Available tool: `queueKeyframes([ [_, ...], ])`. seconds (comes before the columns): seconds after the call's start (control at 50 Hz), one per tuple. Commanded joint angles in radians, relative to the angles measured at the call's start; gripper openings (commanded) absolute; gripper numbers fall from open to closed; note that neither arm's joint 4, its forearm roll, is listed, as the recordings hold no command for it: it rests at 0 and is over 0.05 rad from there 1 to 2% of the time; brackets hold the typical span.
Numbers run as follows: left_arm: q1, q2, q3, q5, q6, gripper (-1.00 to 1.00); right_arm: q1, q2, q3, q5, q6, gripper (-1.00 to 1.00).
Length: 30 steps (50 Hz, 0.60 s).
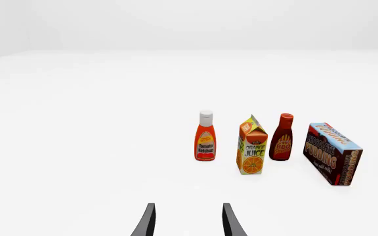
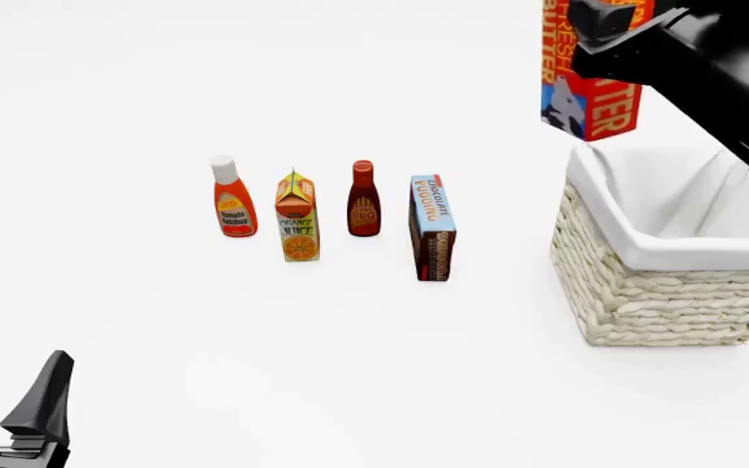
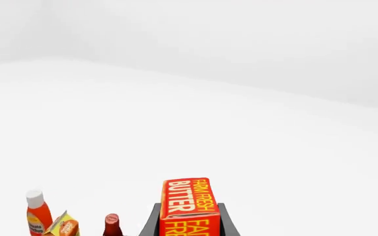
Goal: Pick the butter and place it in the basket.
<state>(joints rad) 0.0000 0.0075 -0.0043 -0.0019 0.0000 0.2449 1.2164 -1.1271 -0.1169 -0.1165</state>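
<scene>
The butter (image 2: 591,93), a red-orange box with white and yellow lettering and a blue cow corner, hangs upright in the air with my right gripper (image 2: 607,27) shut on its upper part. It is high above the far left edge of the cream wicker basket (image 2: 661,302), which stands at the right with a white cloth lining. In the right wrist view the butter (image 3: 189,199) sits between the two dark fingers (image 3: 151,221). My left gripper (image 2: 8,390) rests low at the near left, open and holding nothing, as the left wrist view shows (image 1: 187,221).
A row of groceries stands left of the basket: a ketchup bottle (image 2: 231,200), an orange juice carton (image 2: 297,216), a BBQ sauce bottle (image 2: 364,200) and a chocolate pudding box (image 2: 432,227). The pudding box is nearest the basket.
</scene>
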Motion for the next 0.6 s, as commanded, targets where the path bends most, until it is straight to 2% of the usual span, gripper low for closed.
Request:
queueKeyframes([
  [0.02, 0.000, 0.000, 0.000, 0.000, 0.000, 1.00, -0.080, 0.029, 0.005, -0.090, 0.058, -1.00],
  [0.32, 0.000, 0.000, 0.000, 0.000, 0.000, 1.00, -0.129, 0.062, 0.004, -0.139, 0.088, -1.00],
  [0.44, 0.000, 0.000, 0.000, 0.000, 0.000, 1.00, -0.168, 0.064, 0.013, -0.179, 0.129, -1.00],
  [0.6, 0.000, 0.000, 0.000, 0.000, 0.000, 1.00, -0.195, 0.064, 0.031, -0.211, 0.151, -1.00],
])
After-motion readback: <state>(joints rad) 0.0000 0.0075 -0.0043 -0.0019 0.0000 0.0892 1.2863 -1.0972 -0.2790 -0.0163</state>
